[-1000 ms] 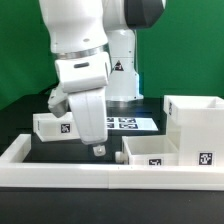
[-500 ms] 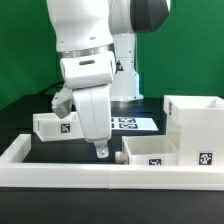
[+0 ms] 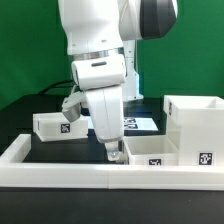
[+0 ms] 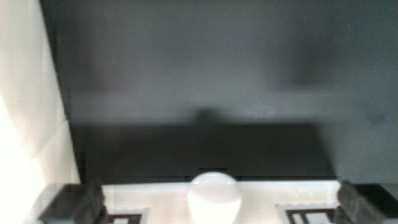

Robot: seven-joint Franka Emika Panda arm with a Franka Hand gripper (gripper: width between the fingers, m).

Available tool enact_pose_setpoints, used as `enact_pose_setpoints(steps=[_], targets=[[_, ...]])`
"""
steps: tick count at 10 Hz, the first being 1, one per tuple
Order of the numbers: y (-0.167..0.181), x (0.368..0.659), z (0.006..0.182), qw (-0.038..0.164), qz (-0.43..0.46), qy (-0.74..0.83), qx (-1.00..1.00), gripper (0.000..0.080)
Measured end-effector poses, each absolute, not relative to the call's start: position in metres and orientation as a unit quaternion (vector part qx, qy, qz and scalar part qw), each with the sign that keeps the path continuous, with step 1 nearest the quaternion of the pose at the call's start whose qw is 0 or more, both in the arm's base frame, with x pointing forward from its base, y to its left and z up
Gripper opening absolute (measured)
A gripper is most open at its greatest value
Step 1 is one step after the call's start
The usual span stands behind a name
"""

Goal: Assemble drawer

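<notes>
Since the markings matter most to me, I start there: all I can make out are black-and-white square tags. One sits low on the front of the case (image 3: 196,128), at the right edge of the frame. Another is on the camera-facing side of the near tray (image 3: 140,157), lower centre. A third is on the far tray (image 3: 48,126), left of centre. Several more lie flat on the marker board (image 3: 139,122) behind the arm.

The case stands upright with its open side up. Both trays lie open side up, with their long axes running roughly left to right across the frame. The near tray sits just behind the wall (image 3: 70,172).

The gripper (image 3: 113,152) points straight down just beside the near tray's left end; whether it touches I cannot tell. Its jaws stand open.

The wrist view is blurred: dark table (image 4: 196,70) and a white rounded shape (image 4: 214,186).
</notes>
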State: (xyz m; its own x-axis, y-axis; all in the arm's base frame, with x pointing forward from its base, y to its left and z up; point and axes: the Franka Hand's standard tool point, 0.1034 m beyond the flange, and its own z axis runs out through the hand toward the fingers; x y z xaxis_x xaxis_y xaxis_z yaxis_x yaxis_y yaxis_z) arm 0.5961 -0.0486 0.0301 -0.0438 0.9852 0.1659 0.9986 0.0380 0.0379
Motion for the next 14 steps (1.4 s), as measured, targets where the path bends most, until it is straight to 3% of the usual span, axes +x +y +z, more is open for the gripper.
enact_pose_setpoints(steps=[6, 14], targets=[[-0.026, 0.584, 0.009, 0.060, -0.070, -0.712, -0.696, 0.0649], [-0.007, 0.596, 0.017, 0.052, -0.058, -0.693, -0.716, 0.0649]])
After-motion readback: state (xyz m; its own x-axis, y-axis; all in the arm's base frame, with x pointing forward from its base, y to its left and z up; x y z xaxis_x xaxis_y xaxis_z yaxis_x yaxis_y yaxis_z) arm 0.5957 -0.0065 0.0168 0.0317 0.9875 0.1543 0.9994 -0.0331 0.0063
